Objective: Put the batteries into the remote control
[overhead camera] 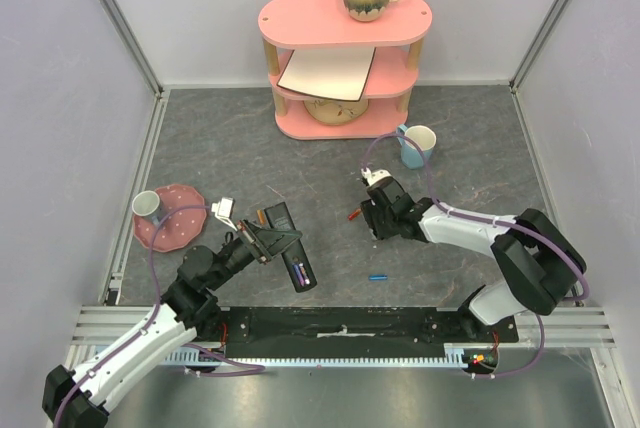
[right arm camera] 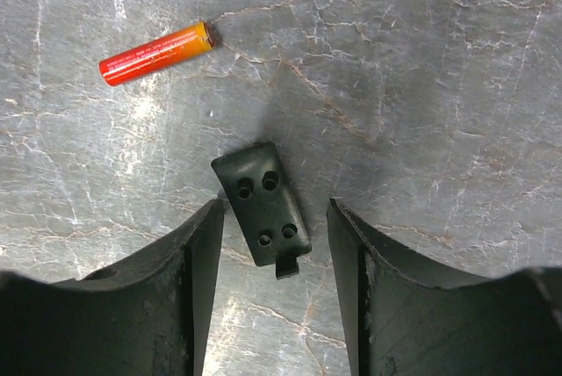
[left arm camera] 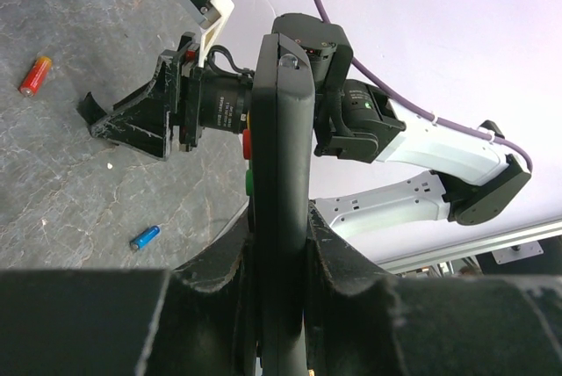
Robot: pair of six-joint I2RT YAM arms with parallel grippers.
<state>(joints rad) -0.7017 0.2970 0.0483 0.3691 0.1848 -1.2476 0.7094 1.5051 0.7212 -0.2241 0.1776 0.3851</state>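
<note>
The left end effector (overhead camera: 268,243) is clamped on the remote control (overhead camera: 300,266) at about mid-length. From above, the remote's long axis runs diagonally, with one end toward the far left and the other toward the near right. In the left wrist view the remote control (left arm camera: 281,174) is seen edge-on between the closed fingers (left arm camera: 219,271). It rises straight up the picture, and its red and green buttons bulge from the side that faces left there. The right end effector (overhead camera: 372,213) is low over the grey counter (overhead camera: 250,148) with its fingers (right arm camera: 206,244) apart. A small black plate (right arm camera: 260,205) with four holes lies tilted on the counter between them. A red-orange battery (right arm camera: 158,53) lies on its side just beyond the fingertips, apart from them. Its long axis runs almost across that picture, with the paler orange end toward the right. A small blue cylinder (overhead camera: 377,276) lies on the counter nearer the arm bases, between the two arms.
</note>
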